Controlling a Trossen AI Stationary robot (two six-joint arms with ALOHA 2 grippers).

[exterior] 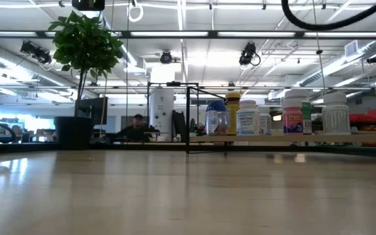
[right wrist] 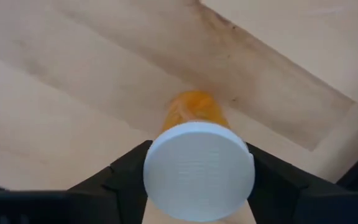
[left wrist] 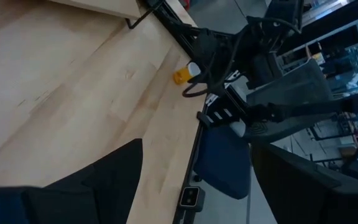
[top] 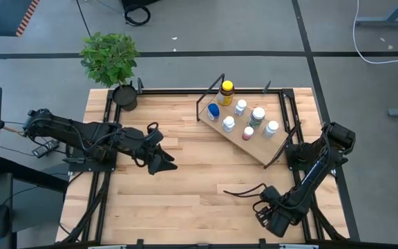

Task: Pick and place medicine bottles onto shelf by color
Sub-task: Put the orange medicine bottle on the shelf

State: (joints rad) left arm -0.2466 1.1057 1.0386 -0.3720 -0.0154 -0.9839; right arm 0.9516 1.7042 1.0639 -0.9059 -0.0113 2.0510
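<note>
Orange translucent medicine bottle with a flat white cap sits between the two dark fingers of the right hand, which press against the cap's sides, so the hand is gripping it low over the pale wooden plank worktop at the near right corner. The right arm is folded back on itself along the worktop's right edge, its elbow near the shelf's end. The light-wood shelf board on a thin black wire frame stands angled at the far right, carrying seven bottles: an amber one with a yellow cap, a blue-capped one, and white-capped ones beside them; their label print is too small to read. The left hand rests spread open, empty, near the worktop's middle, its arm stretched in from the left side.
</note>
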